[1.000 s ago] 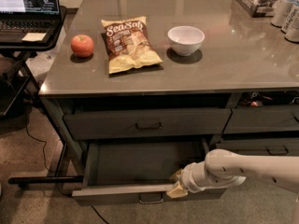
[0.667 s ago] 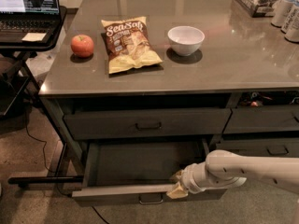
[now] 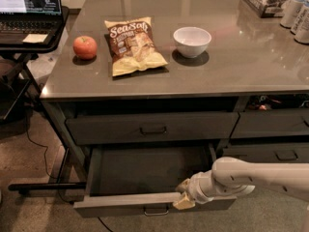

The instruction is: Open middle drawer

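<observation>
One pull's nearly done: middle drawer (image 3: pixel 145 170) stands well out under the worktop (image 3: pixel 241 66). My tool (image 3: pixel 184 200) sits at its front edge, right of the handle (image 3: pixel 156 210); open or closed, I can't tell. Next: release, back off.

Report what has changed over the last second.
Little visibly changed. The claw is at the front edge of the middle drawer, right of its handle, and the drawer stands pulled out slightly further than before. The apple, chip bag and bowl lie where they were on the counter.
</observation>
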`<state>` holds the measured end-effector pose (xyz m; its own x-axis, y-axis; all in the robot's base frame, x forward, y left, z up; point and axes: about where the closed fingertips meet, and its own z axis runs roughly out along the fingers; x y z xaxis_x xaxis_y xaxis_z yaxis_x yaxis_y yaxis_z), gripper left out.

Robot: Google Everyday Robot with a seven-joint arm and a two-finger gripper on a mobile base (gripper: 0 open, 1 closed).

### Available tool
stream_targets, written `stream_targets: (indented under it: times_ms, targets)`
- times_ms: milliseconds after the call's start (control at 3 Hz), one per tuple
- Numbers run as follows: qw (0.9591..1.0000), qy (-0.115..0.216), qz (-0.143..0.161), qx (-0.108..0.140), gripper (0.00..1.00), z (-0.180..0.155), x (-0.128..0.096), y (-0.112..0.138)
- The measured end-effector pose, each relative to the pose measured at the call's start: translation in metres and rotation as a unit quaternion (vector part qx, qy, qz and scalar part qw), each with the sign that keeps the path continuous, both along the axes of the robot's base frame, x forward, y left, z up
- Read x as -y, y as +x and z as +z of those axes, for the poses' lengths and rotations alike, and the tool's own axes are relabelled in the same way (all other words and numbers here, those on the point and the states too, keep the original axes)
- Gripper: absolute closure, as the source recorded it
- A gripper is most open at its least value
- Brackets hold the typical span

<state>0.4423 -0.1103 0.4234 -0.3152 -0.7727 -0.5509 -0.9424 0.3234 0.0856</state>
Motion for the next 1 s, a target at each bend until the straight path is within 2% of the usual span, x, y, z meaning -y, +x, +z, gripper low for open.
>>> stream_targets:
  times_ms: [333,667,1000]
  targets:
    - [1.0,0.0,0.0,0.0,1.0,0.001,0.0,0.0]
    - [0.9997,-0.011,0.016,-0.014,1.0,-0.003,0.003,-0.015]
    - [0.9997,-0.011,0.016,-0.014,0.81,-0.002,0.003,-0.016]
